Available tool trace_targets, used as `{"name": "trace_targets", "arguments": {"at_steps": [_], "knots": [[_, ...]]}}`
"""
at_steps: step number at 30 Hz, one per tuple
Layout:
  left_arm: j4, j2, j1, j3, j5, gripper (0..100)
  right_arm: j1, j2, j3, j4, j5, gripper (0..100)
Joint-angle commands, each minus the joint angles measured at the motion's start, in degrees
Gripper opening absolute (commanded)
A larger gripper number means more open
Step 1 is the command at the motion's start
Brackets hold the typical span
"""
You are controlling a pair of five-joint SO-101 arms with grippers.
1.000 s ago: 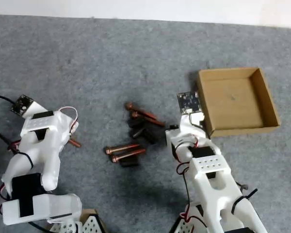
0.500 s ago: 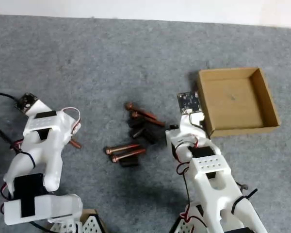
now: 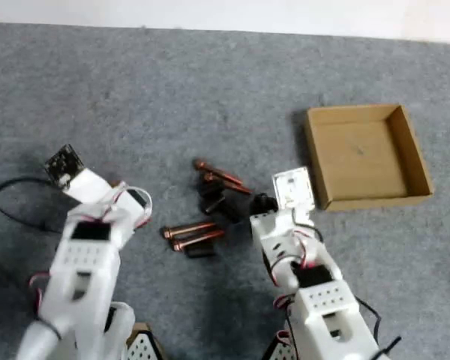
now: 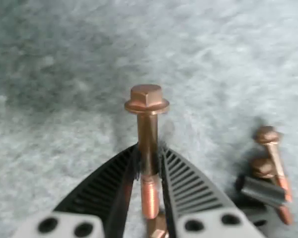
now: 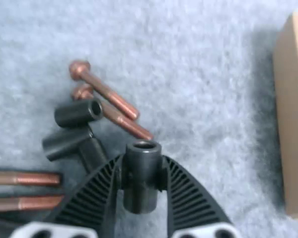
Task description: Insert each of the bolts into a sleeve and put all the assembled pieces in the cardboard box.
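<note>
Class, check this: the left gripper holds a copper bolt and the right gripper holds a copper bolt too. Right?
No. The right gripper holds a black sleeve, as the right wrist view shows; the left gripper does hold a copper bolt.

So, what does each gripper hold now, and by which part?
The left gripper clamps a copper-coloured hex-head bolt by its shank. The right gripper clamps a black cylindrical sleeve around its middle.

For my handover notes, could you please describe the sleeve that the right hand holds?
Find the cardboard box; the right hand is just beside it. Clamped in it is one black sleeve, open end pointing outward. The other sleeves lie loose among the copper bolts.
</note>
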Motion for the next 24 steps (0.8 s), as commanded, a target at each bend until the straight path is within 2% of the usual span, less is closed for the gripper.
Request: {"name": "trace_targets", "arguments": {"at_steps": [1, 7, 13, 24], "knots": [[-5.7, -15.5, 1.4, 6.2, -0.4, 0, -3.3, -7.0, 2.8, -3.9, 0.7, 0.5], [-9.1, -29.3, 1.5, 12.1, -0.4, 0, -11.6, -14.7, 7.5, -3.8, 1.5, 0.5], [-9.0, -39.3, 7.8, 16.6, -0.4, 0, -18.4, -20.2, 11.8, -3.4, 12.9, 0.5], [-9.0, -59.6, 16.1, 20.7, -0.2, 0, -19.4, -20.3, 12.2, -1.4, 13.5, 0.5]]}}
